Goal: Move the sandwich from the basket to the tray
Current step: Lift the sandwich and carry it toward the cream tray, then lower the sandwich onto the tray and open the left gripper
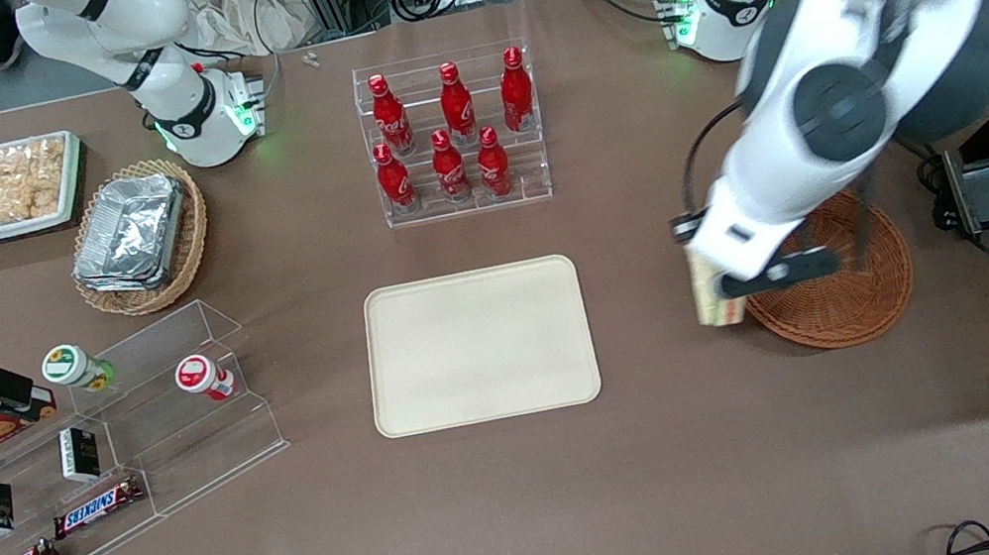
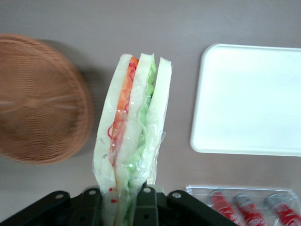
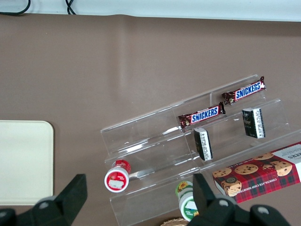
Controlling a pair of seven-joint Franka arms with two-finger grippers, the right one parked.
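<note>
**Sandwich in transit, tray waiting**

Sandwich [image 2: 134,136] hangs clamped in the gripper [image 1: 725,287], lifted clear of the basket [image 1: 848,289] and over bare desk [image 1: 534,512] at its rim. Carry it level toward the tray [image 1: 478,345] and lower before letting go, since the clear wrap looks slippery. Brown cloth covers the desk; a rack of red bottles [image 1: 451,139] stands farther from the camera than the tray.

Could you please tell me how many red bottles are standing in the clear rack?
6: three on the upper step, three on the lower step, nearer the tray. The tool holds the sandwich.
</note>
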